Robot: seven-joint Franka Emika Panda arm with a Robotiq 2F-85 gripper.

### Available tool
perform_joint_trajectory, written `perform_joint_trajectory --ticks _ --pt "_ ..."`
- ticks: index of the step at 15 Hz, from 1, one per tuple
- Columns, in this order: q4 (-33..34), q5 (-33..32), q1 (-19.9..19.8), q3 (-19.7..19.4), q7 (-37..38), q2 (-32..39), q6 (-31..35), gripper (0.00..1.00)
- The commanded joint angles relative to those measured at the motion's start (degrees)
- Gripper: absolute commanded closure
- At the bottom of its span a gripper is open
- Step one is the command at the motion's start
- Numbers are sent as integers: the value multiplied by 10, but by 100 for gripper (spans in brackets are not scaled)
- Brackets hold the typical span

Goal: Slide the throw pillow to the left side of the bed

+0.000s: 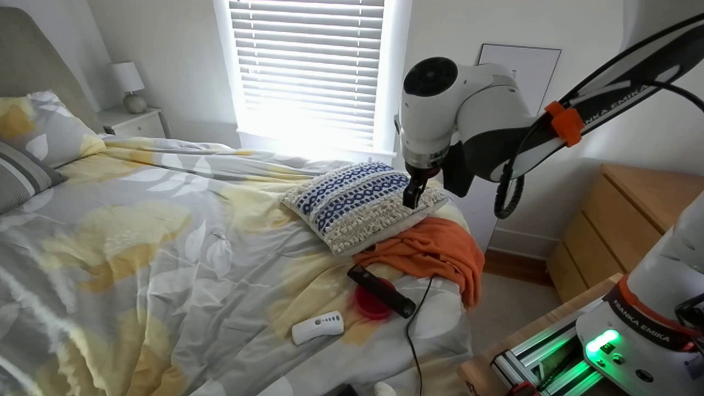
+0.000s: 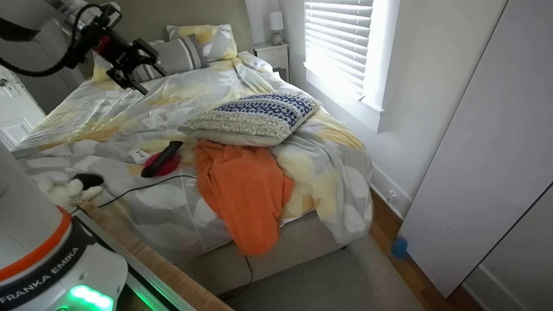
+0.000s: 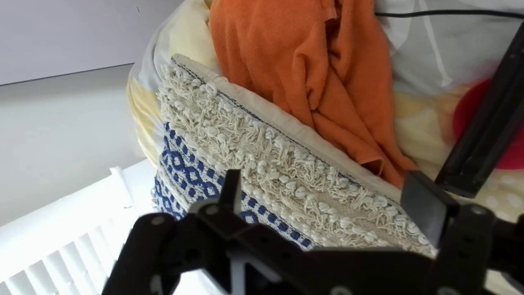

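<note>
- The throw pillow (image 1: 352,206), blue and white with a pale fringe, lies flat on the bed (image 1: 165,286), near the foot end and at the side of the window (image 1: 308,82); you can see this in both exterior views.
- Your jaws are spread: in the wrist view you see one of the fingers (image 3: 232,188) standing well apart from its partner, and the throw pillow shows behind the gap.
- In an exterior view, your fingertips (image 2: 140,89) hang in the air above the bed, and they are clear of the throw pillow.
- The orange cloth (image 2: 246,194) meets the pale edge of the throw pillow and hangs down over the foot end of the bed; how much of it is underneath, you cannot tell.
- Near this cloth, a long black object (image 1: 383,291) rests across a red round thing (image 1: 368,308), and a white remote (image 1: 318,328) lies just beside them.
- A black cord (image 1: 407,330) runs from the cloth over the bed.
- By the headboard (image 2: 194,13), you find a grey striped cushion (image 2: 178,55) in front of a flowered sleeping pillow (image 2: 220,43).
- A small lamp (image 2: 276,21) stands upright on the white cabinet (image 2: 271,54).
</note>
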Motion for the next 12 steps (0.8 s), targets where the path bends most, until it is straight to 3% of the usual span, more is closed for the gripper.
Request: perform_joint_trajectory --ticks 1,5,12 --pt "42 -38 49 -15 6 74 -13 0" --pt "94 -106 97 -35 34 158 -20 0" --pt "227 -189 207 -128 71 314 -92 0"
